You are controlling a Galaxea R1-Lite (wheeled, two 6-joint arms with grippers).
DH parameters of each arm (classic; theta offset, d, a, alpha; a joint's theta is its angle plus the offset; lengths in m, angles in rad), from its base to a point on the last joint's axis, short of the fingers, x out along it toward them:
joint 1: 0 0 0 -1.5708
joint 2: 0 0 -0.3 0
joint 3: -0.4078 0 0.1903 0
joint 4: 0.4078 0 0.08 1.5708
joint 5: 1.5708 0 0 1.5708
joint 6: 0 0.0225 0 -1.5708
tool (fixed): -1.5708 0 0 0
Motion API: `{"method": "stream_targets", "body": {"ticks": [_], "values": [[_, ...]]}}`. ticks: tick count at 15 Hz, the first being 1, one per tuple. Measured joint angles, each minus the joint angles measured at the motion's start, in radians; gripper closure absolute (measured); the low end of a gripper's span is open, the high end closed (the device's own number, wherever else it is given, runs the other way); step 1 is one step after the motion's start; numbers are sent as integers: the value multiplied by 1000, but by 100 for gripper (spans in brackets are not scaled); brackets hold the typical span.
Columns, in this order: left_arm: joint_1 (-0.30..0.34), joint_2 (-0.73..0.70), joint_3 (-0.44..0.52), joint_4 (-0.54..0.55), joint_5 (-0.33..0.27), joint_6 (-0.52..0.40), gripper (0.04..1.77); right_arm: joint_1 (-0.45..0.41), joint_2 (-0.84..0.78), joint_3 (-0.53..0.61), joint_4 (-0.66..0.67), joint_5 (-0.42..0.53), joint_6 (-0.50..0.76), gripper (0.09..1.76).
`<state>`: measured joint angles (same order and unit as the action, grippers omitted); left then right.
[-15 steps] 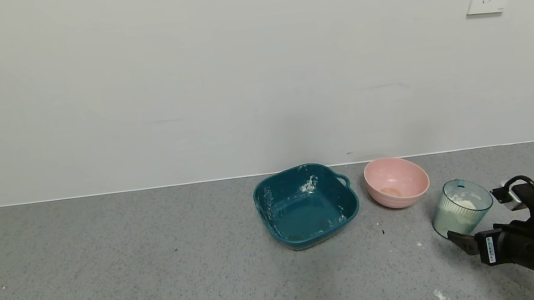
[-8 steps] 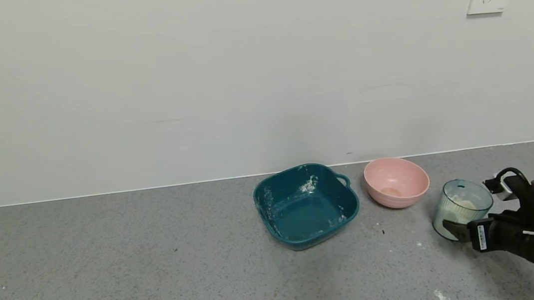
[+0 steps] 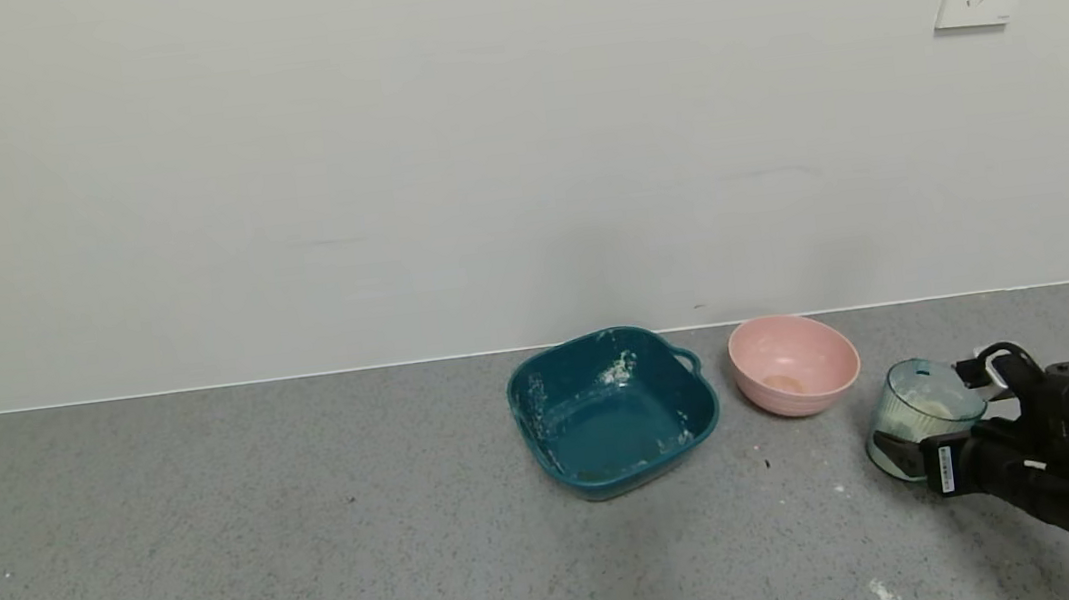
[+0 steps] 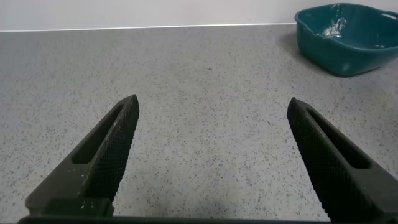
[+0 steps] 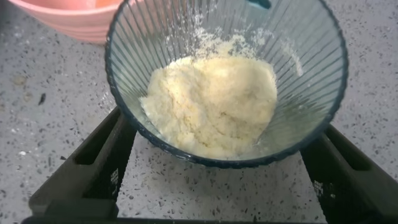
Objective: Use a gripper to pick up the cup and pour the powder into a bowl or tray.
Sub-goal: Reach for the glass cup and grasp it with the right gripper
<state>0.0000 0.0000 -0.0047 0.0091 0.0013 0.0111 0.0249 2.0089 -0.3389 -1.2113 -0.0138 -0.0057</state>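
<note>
The ribbed translucent cup of white powder stands upright near the pink bowl.
</note>
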Motion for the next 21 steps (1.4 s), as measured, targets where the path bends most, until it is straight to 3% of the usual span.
{"method": "stream_targets", "body": {"ticks": [13,21], "values": [[0,0,0,0,0,0,9,14,179,47,-283,-30,-33,14],[0,0,0,0,0,0,9,16,216,50,-346,-30,-33,14]]}}
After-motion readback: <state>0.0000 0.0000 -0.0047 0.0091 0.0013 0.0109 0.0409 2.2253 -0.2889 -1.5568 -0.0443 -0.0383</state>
